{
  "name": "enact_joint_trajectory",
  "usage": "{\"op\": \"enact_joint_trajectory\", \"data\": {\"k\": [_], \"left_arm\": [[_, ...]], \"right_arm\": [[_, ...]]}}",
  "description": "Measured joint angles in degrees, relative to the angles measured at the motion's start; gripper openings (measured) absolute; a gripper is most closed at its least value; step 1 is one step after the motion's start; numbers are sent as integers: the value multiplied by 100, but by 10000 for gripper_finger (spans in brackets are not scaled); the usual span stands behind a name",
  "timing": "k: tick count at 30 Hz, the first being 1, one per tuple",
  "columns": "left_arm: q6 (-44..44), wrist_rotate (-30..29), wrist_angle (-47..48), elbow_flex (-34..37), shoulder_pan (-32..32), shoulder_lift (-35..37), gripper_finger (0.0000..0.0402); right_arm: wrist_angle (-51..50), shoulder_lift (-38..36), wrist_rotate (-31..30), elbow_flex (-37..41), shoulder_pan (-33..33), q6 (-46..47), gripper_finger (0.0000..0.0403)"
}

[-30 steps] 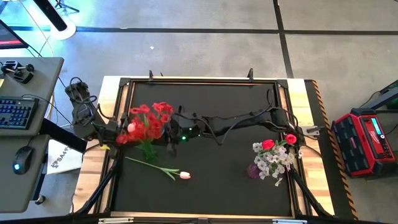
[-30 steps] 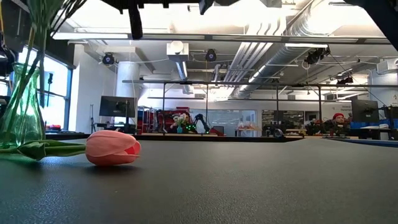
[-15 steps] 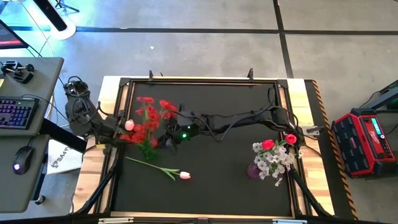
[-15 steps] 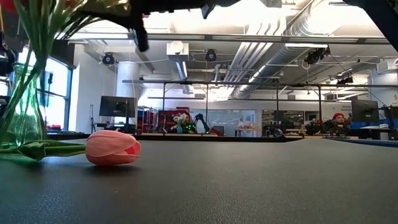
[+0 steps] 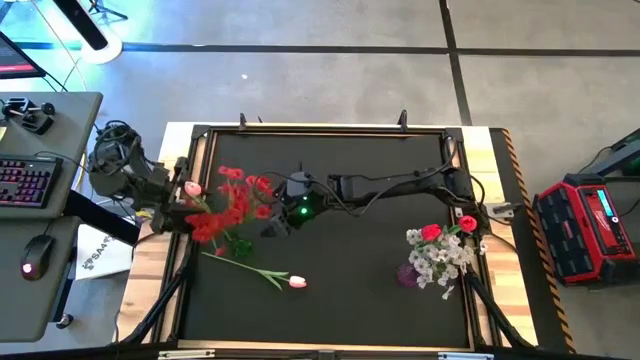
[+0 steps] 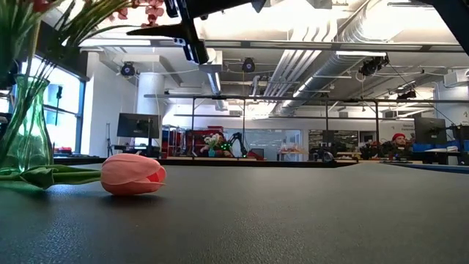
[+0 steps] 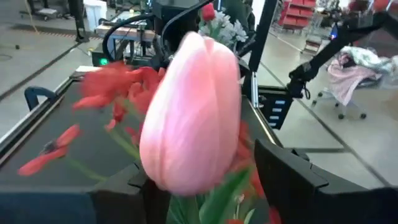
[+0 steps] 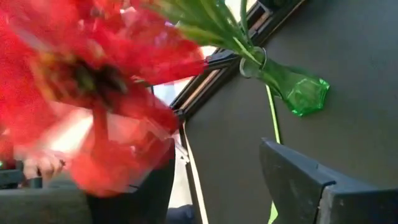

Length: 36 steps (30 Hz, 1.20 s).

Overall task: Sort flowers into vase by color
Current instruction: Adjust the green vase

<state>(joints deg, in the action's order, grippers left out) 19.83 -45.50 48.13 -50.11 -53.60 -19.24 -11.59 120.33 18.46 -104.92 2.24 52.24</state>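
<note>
Red blossoms (image 5: pixel 232 195) stand in the green vase (image 6: pixel 26 132) at the table's left side, leaning out over the left edge. A pink tulip (image 5: pixel 191 188) sits between the left gripper's (image 5: pixel 180 195) fingers, beside the bouquet. Another tulip (image 5: pixel 296 282) lies on the mat (image 5: pixel 350 270). The right gripper (image 5: pixel 272 222), fingers spread and empty, hangs just beside the blossoms. White and red flowers (image 5: pixel 440 250) stand at the right.
</note>
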Motion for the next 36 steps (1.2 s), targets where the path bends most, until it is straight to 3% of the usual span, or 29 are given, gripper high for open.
{"op": "enact_joint_trajectory", "data": {"k": [5,11,14,19,25,28,32,36], "left_arm": [[256,-305,-38,114,0,-114,232],[-313,-2246,-577,54,0,-246,248],[-397,-2585,-938,-137,0,-246,248],[-737,-1660,-994,-608,0,-290,248],[-539,-1183,-936,-1104,0,-542,248],[-438,-1125,-529,-1192,2,-806,248],[54,-590,229,-1164,2,-1255,248],[407,79,687,-1160,0,-1803,248]], "right_arm": [[-49,-4,226,0,0,51,207],[-188,-7,815,0,-35,302,206],[-340,-7,953,0,-21,326,206],[-552,-7,1210,0,28,330,206],[-1083,-49,1170,0,77,-134,206],[-1450,-25,818,0,178,-886,206],[-2042,48,183,2,393,-2219,205],[-2468,-5,-568,0,445,-2186,204]]}}
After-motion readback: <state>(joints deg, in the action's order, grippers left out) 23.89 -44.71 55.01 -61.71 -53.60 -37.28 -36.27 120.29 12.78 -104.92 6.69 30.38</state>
